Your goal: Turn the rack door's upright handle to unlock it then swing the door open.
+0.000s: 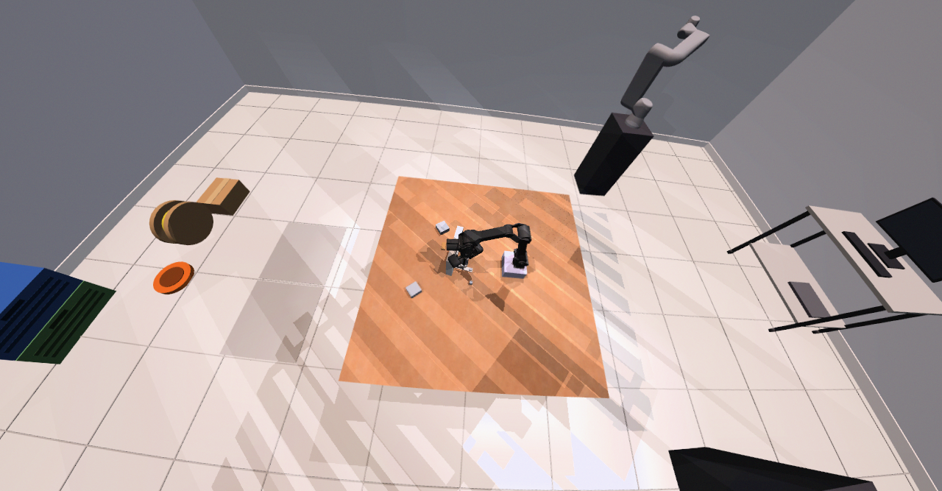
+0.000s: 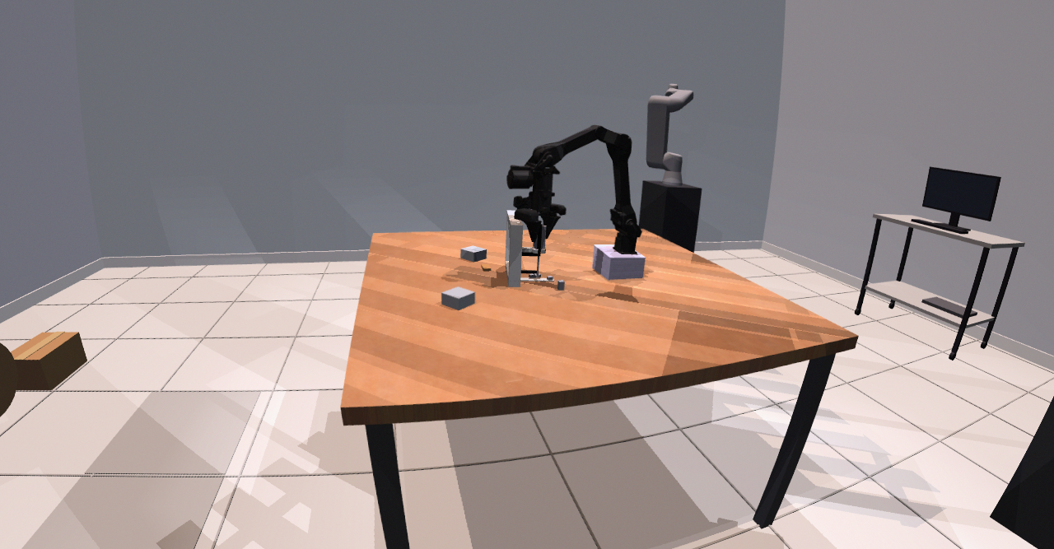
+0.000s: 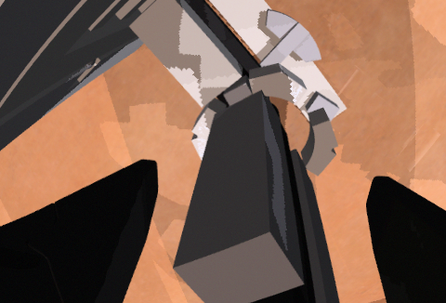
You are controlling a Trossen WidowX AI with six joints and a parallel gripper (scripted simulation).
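My gripper (image 1: 458, 263) (image 2: 541, 241) (image 3: 266, 184) points down, a bit over half open and gripping nothing. The dark upright handle (image 2: 538, 257) (image 3: 228, 196) stands between my fingers, with a gap on either side in the wrist view. Around the handle's lower end I see a broken pale ring (image 3: 323, 147), by a pale slotted bar (image 3: 160, 33). The white upright panel (image 2: 514, 258) of the rack stands just beside my gripper; I cannot tell the door's angle or how far the handle is turned.

A small grey cube (image 1: 470, 282) (image 2: 561, 285) sits near the rack on the wooden counter (image 1: 388, 356) (image 2: 589, 361). Two flat grey blocks lie on the panel's other side, one near it (image 1: 441, 227) (image 2: 473, 253), the other (image 1: 413, 288) (image 2: 457, 298) toward the exterior view's near edge. My black arm (image 1: 490, 232) (image 2: 622, 181) arches back to a lavender block (image 1: 513, 270) (image 2: 625, 266) under its base.

Beyond the counter, a grey arm (image 1: 644, 79) (image 2: 658, 132) stands on a black pedestal (image 1: 608, 158) (image 2: 674, 214). Well apart from it, a monitor (image 1: 915, 238) (image 2: 961, 193) stands on a cart (image 1: 856, 251) (image 2: 969, 302).
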